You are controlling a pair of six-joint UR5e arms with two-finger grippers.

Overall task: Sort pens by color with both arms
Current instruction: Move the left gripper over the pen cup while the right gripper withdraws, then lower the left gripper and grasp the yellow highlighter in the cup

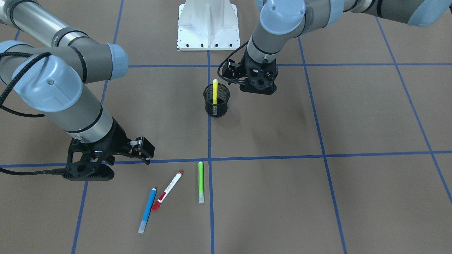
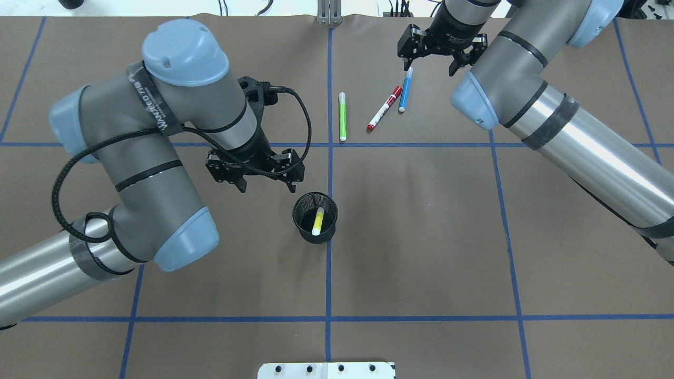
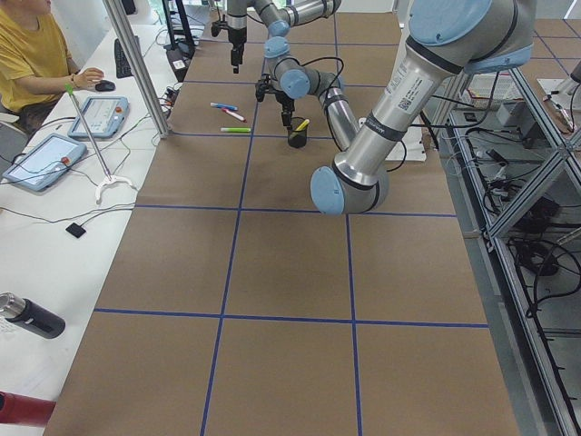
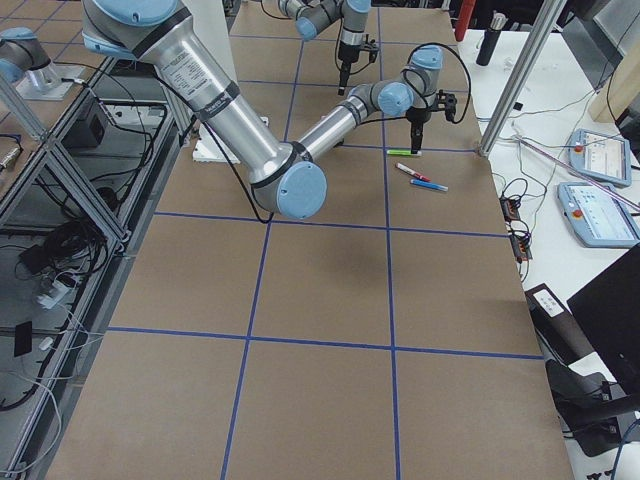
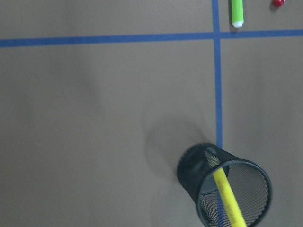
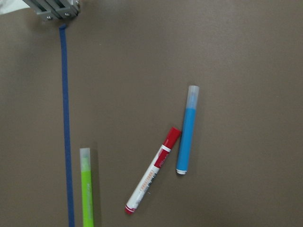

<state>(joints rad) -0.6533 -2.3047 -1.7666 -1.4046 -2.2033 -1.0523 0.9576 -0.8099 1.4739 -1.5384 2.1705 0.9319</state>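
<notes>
Four pens are present, one of each colour, along with one black mesh cup and two arms, each ending in one gripper. The cup stands upright on the brown surface, on a blue tape line near the middle of the grid. The yellow pen stands inside the cup, leaning against the wall, with its upper end above the rim. The other three pens lie flat on the surface in a group on the side away from the white pedestal base. The light green pen lies parallel to the tape line and just beside it. The white pen with red cap lies at an angle next to it. The blue pen lies at the outer end of the group, with the red cap just beside its barrel; contact between the two cannot be determined. The left gripper hangs just beside the cup with its fingers spread wide, holding nothing and clear of the cup. The right gripper hangs above the surface at the far side of the group, near the blue pen's pale end. Its fingers are likewise spread wide, and they neither hold nor touch any pen.
</notes>
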